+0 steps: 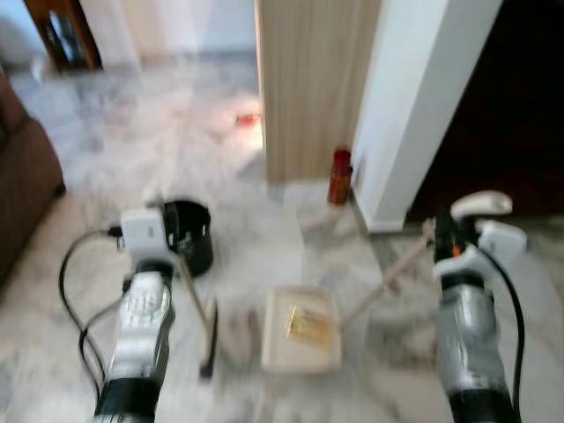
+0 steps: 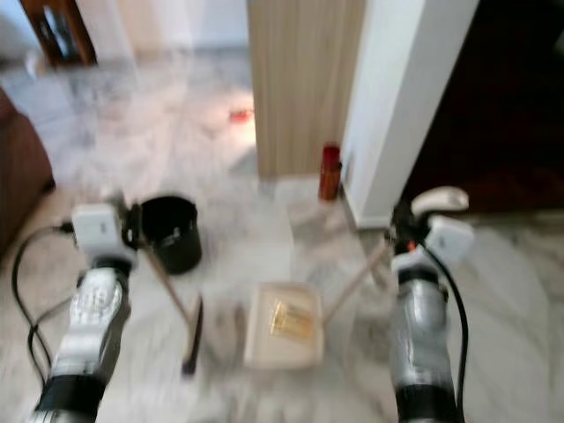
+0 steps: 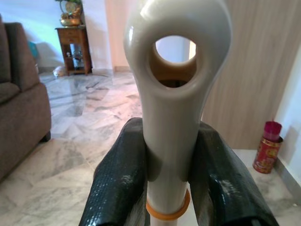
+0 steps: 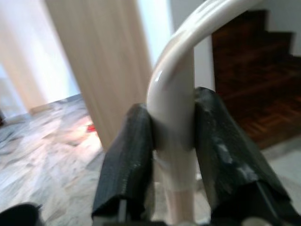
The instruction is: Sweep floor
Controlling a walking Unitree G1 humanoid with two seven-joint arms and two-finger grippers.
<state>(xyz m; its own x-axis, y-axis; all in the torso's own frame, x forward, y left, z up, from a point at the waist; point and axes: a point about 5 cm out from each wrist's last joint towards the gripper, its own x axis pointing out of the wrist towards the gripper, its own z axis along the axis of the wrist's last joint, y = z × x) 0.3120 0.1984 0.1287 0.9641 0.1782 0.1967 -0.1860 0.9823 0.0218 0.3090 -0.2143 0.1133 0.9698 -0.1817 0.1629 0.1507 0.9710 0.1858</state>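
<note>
Left gripper (image 3: pixel 167 174) jaws clamped on the broom (image 1: pixel 196 304) handle top, right gripper (image 4: pixel 171 165) jaws on the dustpan (image 1: pixel 301 328) handle, pan flat on the floor (image 1: pixel 106 159) mid-frame; both look light, stiff, slick plastic, so grip the shafts low.

Glossy marble floor (image 1: pixel 176 159), pale wood-grain panel (image 1: pixel 308 79).
Broom handle (image 3: pixel 176 94): smooth shiny cream plastic; sofa (image 3: pixel 19 117): matt brown cloth.
</note>
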